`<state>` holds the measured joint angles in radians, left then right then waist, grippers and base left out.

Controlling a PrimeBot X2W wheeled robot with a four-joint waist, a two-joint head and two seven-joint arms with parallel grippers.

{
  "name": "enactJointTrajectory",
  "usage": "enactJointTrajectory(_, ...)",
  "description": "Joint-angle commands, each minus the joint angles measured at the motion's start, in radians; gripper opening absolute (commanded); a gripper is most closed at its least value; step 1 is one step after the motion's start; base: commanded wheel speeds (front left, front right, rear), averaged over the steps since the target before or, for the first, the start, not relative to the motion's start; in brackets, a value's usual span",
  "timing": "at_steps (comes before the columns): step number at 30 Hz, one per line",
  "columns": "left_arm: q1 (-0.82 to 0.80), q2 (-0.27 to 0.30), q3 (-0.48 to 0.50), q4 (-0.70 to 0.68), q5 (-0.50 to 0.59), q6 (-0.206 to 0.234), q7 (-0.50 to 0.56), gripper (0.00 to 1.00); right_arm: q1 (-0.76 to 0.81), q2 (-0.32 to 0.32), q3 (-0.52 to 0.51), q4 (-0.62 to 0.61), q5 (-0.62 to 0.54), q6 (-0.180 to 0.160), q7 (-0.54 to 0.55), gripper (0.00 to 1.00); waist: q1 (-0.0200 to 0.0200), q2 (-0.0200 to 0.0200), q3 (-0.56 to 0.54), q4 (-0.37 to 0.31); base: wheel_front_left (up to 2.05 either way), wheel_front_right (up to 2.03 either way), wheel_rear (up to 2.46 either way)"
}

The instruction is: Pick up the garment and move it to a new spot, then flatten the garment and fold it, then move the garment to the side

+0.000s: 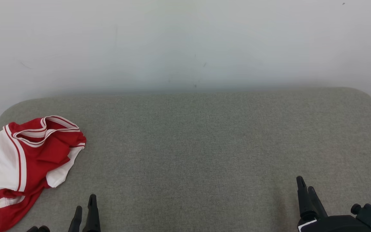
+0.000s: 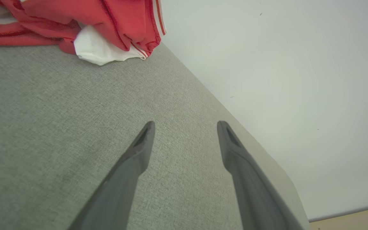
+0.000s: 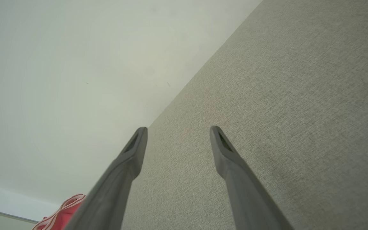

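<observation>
The garment (image 1: pixel 21 161) is a red jersey with white panels and striped trim, lying crumpled at the left end of the grey cushioned surface (image 1: pixel 198 145). My left gripper (image 1: pixel 85 206) is low in the head view, just right of the garment and apart from it, open and empty. In the left wrist view the garment (image 2: pixel 101 28) lies beyond the open left gripper (image 2: pixel 185 129). My right gripper (image 1: pixel 306 185) is far off at the lower right, open with nothing in it. The right wrist view has the open right gripper (image 3: pixel 177 134) over bare fabric, with the garment (image 3: pixel 62 214) at the bottom left.
A pale wall (image 1: pixel 185 42) rises directly behind the cushioned surface. The surface has rounded back corners (image 1: pixel 369 96). A strip of light wooden floor (image 2: pixel 353 220) lies past the surface's end in the left wrist view.
</observation>
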<state>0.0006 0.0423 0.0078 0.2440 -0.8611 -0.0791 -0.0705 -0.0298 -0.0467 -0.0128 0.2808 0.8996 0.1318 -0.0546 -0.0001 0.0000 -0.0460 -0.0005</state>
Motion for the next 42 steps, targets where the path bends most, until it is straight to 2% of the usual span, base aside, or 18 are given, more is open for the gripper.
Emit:
enactJointTrajectory(1, -0.004, 0.009, -0.004, -0.014, 0.035, 0.001, -0.010, 1.00, -0.001, -0.003, 0.003, -0.009, -0.028, -0.001, -0.008, 1.00, 0.0001, 0.0000, -0.001, 0.000, 0.00, 0.00, 0.00)
enactJointTrajectory(20, 0.004, 0.034, -0.043, -0.020, 0.307, -0.008, -0.067, 1.00, 0.020, -0.004, 0.020, 0.000, -0.265, -0.001, -0.044, 1.00, 0.0001, 0.0000, -0.013, 0.005, 0.00, 0.00, 0.00)
enactJointTrajectory(42, 0.003, 0.025, -0.056, 0.008, 0.501, -0.009, -0.122, 1.00, 0.041, -0.004, 0.021, 0.004, -0.495, -0.001, -0.080, 1.00, 0.0001, 0.0000, -0.025, 0.003, 0.00, 0.00, 0.00)
